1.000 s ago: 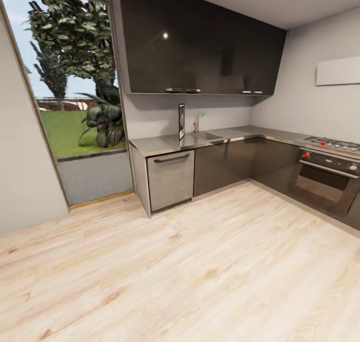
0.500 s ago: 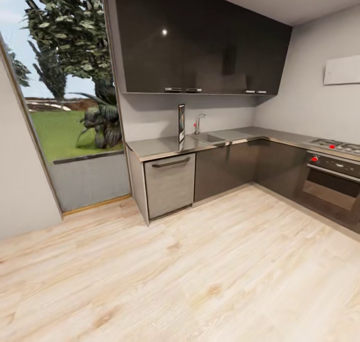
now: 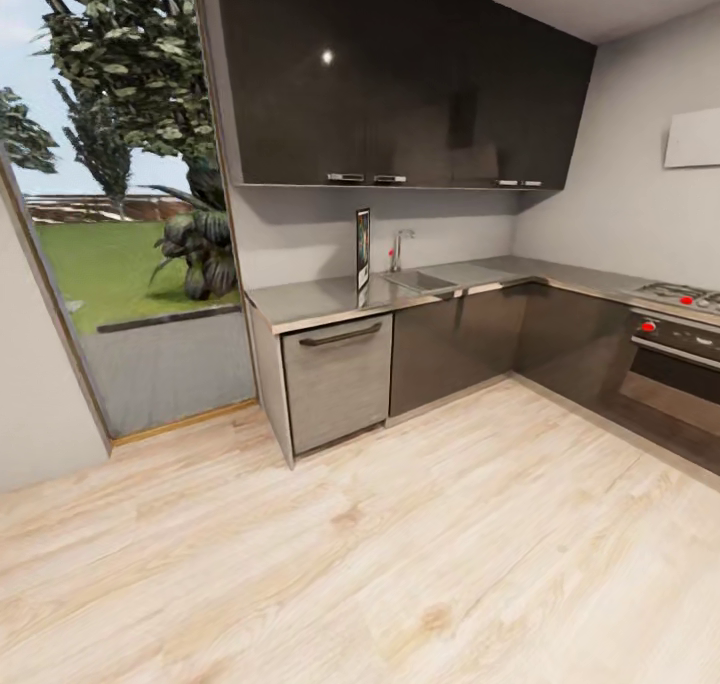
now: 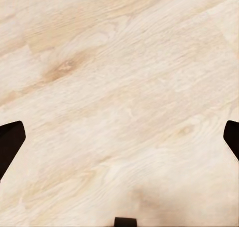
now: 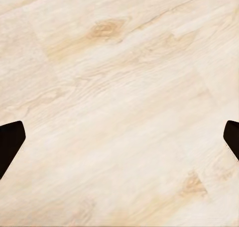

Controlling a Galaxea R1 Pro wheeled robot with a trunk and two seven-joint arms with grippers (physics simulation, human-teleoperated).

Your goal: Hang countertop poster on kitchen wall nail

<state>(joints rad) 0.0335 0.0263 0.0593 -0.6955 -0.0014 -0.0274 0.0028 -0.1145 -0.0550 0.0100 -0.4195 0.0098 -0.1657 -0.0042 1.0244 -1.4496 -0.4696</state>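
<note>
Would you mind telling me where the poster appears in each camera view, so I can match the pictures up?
Head view: the poster stands upright on the kitchen countertop, just left of the faucet, below the upper cabinets.
Left wrist view: not in it; the left gripper hangs open over the wood floor.
Right wrist view: not in it; the right gripper hangs open over floor.
Shared landmark: the light wood floor.

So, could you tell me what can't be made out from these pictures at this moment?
- The poster, head view: far off and seen nearly edge-on, so its artwork is too small to read.
- Wall nails, head view: too small to make out on the grey walls.
- The oven, head view: cut off by the right edge.
- Left gripper and right gripper, wrist views: just dark fingertip corners at the edges, over wood floor.
</note>
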